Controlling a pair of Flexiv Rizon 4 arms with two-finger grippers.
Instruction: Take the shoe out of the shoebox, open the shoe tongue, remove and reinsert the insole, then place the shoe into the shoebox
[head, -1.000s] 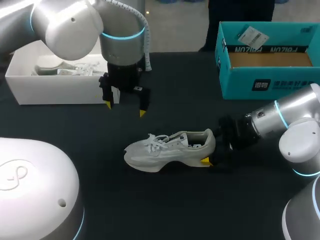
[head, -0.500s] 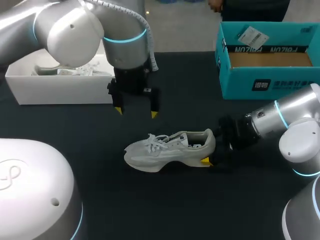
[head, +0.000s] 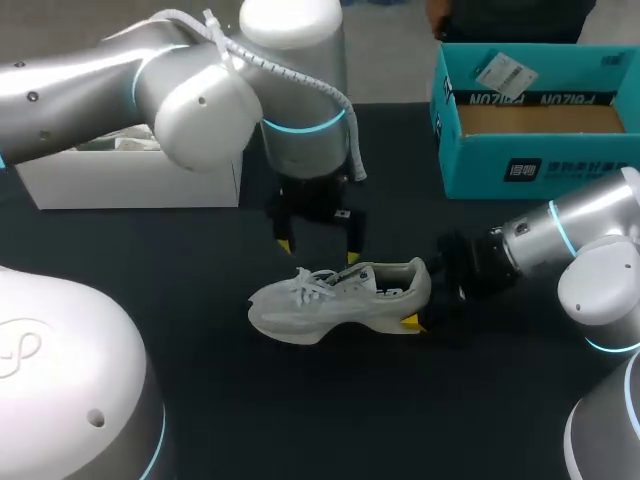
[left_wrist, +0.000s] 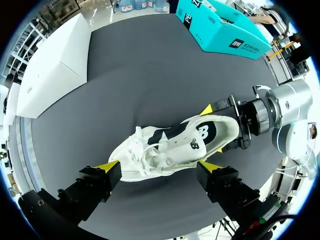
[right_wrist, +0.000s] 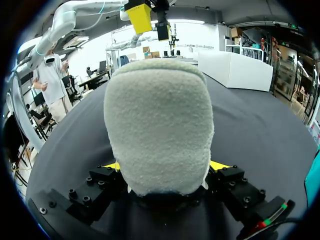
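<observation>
My left hand (head: 318, 250) hovers with its two fingers wide apart, holding nothing, just above the laces and the tongue of the pale grey mesh running shoe (head: 330, 300). In the left wrist view the yellow tips stand one on each side of the shoe's middle, not touching it. My right hand (right_wrist: 165, 167) is clamped on the padded heel from both sides, low near the sole. The shoe stands upright on the dark surface (head: 200, 400), with its toe pointing toward my left side. The open teal cardboard shoebox (head: 540, 150) is well apart, at the far right.

I judge the step in hand to be the opening of the tongue. To do it well, the left hand should come down a little closer to the collar than to the toe, so that one finger enters the opening behind the tongue and the other lands on its front. It should pinch only the tongue edge and not the loose laces, then pull up and toward the toe. The right hand should hold the heel firmly down, otherwise the shoe may tip or slide.
</observation>
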